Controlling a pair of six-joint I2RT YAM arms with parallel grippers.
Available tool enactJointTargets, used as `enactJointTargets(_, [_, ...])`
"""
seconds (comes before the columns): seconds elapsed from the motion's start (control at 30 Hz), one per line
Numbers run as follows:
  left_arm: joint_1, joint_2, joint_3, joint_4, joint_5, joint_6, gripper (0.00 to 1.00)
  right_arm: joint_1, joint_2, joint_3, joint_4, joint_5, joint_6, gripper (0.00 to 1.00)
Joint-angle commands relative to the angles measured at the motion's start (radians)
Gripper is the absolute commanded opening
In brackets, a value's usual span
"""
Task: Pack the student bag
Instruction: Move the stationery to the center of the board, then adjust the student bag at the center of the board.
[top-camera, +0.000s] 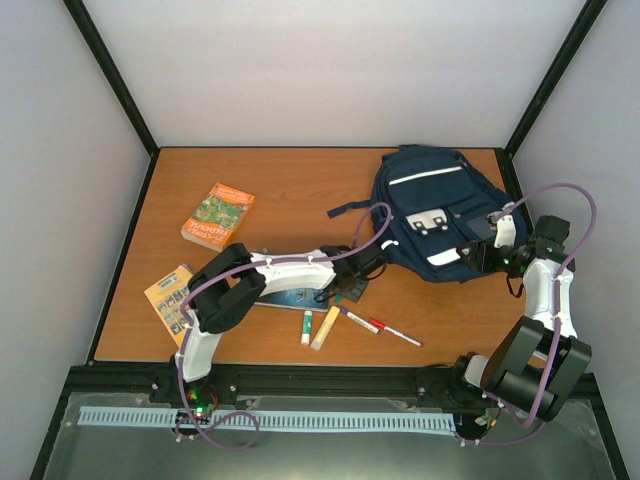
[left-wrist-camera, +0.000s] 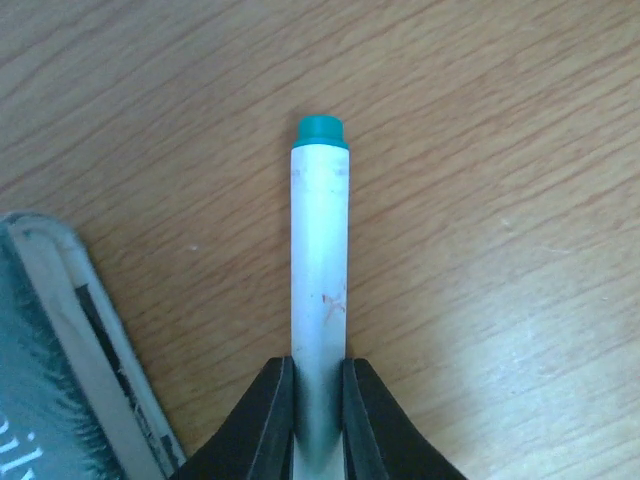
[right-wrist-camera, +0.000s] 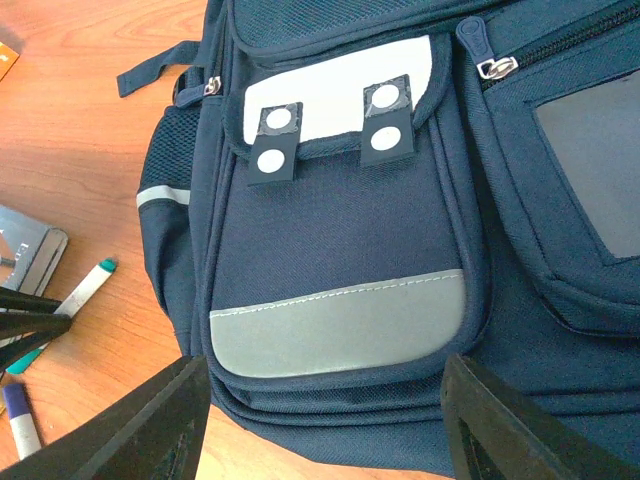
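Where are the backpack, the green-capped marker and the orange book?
student bag (right-wrist-camera: 340, 250): right wrist view, on its front pocket panel.
green-capped marker (left-wrist-camera: 320, 270): left wrist view, on its white barrel.
orange book (top-camera: 218, 215): top external view, on its cover.

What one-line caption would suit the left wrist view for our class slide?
Left end effector shut on a white marker with a teal cap, above the wooden table, book at lower left.

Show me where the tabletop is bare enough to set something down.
Bare wood lies along the far edge of the wooden table, between the orange paperback book and the navy-blue fabric backpack, and at the near right, between the red-and-white marker and the right arm. Crowded: near centre, around the yellow stick and loose markers.
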Motion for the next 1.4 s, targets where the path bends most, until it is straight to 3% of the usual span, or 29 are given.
enactJointTargets(0.0, [0.012,-0.024,-0.034,-0.037,-0.072,-0.063,0.15,-0.008,-0.009,-0.009,0.009,-0.025,-0.019,0.65])
enactJointTargets(0.1, [0.019,-0.054,-0.039,-0.028,-0.046,-0.026,0.18,-0.008,-0.008,-0.010,-0.002,-0.041,-0.043,0.65])
enactJointTargets(0.23, [0.019,-0.120,-0.035,-0.013,0.016,0.025,0.44,0.015,0.037,0.021,-0.057,-0.025,-0.125,0.66])
enactJointTargets(0.47, [0.019,-0.267,-0.025,0.005,0.082,0.071,0.71,0.243,0.025,0.050,-0.120,0.179,-0.222,0.69])
enactJointTargets(0.6, [0.019,-0.351,-0.045,0.004,0.063,0.059,0.85,0.412,0.031,0.090,-0.095,0.311,-0.180,0.72])
enactJointTargets(0.63, [0.019,-0.401,-0.072,0.016,0.064,0.044,0.91,0.500,0.086,0.131,-0.070,0.418,-0.143,0.72])
enactJointTargets(0.9, [0.022,-0.540,-0.187,0.019,0.031,-0.011,0.94,0.761,0.349,0.309,-0.036,0.825,-0.045,0.73])
enactJointTargets(1.07, [0.026,-0.611,-0.245,0.048,0.020,-0.042,0.95,0.821,0.462,0.342,-0.017,1.040,-0.018,0.73])
enactJointTargets(1.2, [0.027,-0.623,-0.250,0.049,0.010,-0.043,0.95,0.825,0.515,0.333,-0.029,1.068,-0.025,0.68])
enactJointTargets(1.37, [0.027,-0.619,-0.254,0.052,-0.011,-0.042,0.96,0.830,0.458,0.205,-0.018,0.961,-0.178,0.52])
